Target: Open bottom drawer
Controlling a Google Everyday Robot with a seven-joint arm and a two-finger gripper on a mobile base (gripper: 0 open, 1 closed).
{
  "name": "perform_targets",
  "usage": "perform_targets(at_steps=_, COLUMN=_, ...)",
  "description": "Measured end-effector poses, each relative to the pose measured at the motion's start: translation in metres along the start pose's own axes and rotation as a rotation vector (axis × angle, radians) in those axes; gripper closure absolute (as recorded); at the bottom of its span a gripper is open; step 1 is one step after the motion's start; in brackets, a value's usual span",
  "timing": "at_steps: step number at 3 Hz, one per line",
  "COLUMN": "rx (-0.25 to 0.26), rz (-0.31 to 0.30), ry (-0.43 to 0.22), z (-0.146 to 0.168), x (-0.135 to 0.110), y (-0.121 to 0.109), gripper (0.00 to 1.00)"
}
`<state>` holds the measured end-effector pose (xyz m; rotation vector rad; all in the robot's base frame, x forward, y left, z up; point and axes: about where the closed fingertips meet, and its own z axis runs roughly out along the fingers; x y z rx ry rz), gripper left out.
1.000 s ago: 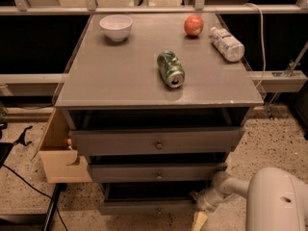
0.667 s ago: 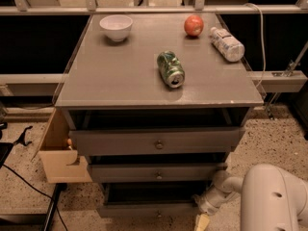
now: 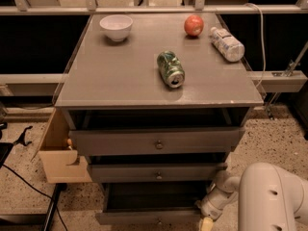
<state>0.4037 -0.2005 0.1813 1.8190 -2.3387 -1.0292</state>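
Note:
The bottom drawer [image 3: 139, 218] is the lowest and narrowest grey front of the cabinet, with a small round knob [image 3: 159, 221] at its centre. It stands pulled out a little, and its dark inside [image 3: 154, 196] shows above the front. My gripper [image 3: 206, 221] is low at the right end of this drawer front, on the white arm [image 3: 269, 196] that comes in from the bottom right. A yellowish fingertip [image 3: 206, 224] shows just right of the front's corner.
The mid drawer [image 3: 156, 173] and top drawer [image 3: 156, 141] sit above it. On the cabinet top lie a white bowl [image 3: 116, 27], a red apple [image 3: 193, 25], a plastic bottle [image 3: 226, 43] and a green can [image 3: 171, 69]. A wooden box [image 3: 60, 158] stands at the cabinet's left; cables lie on the floor.
The bottom drawer front has come forward, showing more of its dark inside. My gripper and arm have shifted slightly with it at the drawer's right end.

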Motion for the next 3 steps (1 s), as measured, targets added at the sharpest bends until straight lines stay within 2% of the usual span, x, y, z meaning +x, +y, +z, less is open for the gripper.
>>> perform_targets(at_steps=2, rx=-0.155, rz=0.071, ry=0.013, z=-0.006, x=0.016, y=0.045, gripper=0.00)
perform_targets(at_steps=3, rx=-0.156, rz=0.071, ry=0.013, z=-0.006, x=0.016, y=0.046, gripper=0.00)
